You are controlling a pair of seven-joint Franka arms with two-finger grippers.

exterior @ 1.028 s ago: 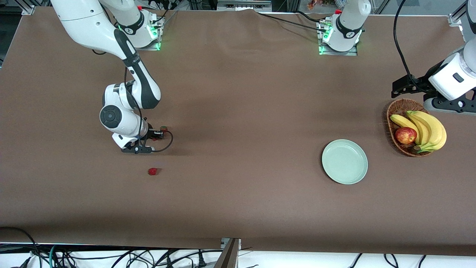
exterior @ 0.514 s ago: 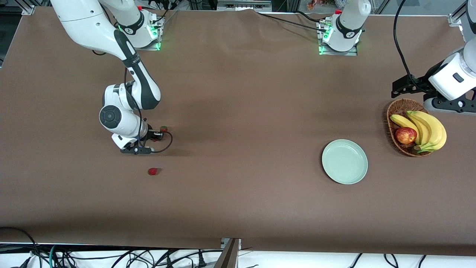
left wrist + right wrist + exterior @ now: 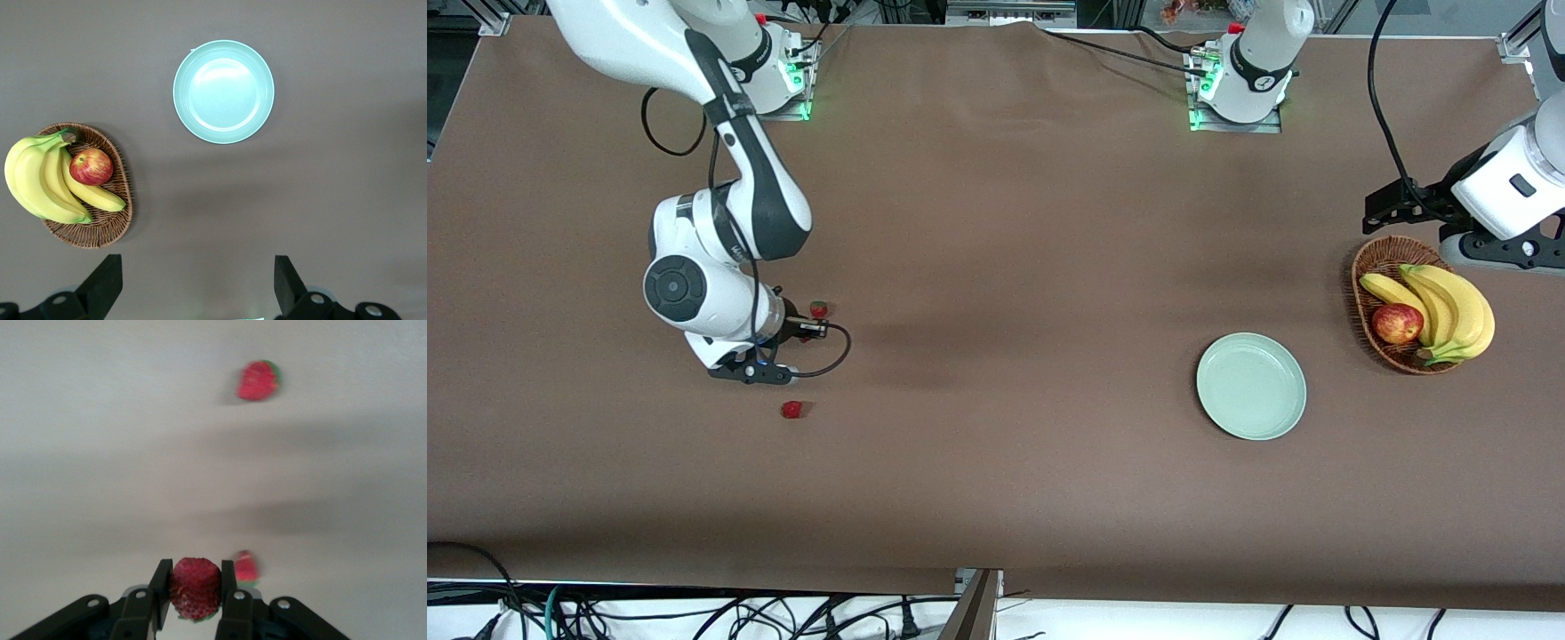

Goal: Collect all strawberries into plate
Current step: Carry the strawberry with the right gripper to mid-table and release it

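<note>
The plate [image 3: 1251,386] lay bare toward the left arm's end of the counter [image 3: 1005,267], so nothing was delivered. The right claw [image 3: 195,587] pinched one strawberry [image 3: 194,588]; two others [image 3: 791,409] [image 3: 818,308] lay on the counter beside it. The left claw [image 3: 197,283], spread wide, waited above the basket [image 3: 100,227].

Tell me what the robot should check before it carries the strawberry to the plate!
1. Berry gripped: ok. The right gripper is shut on a strawberry.
2. Berry off the table: ok. The gripper holds it up in the air.
3. Plate free: ok. The plate holds nothing.
4. Way to the plate: ok. Bare table lies between them.
5. Left gripper out of the way: ok. It waits open, high above the table beside the basket.
6. Other berries: not ok. Two more strawberries lie on the table.
</note>
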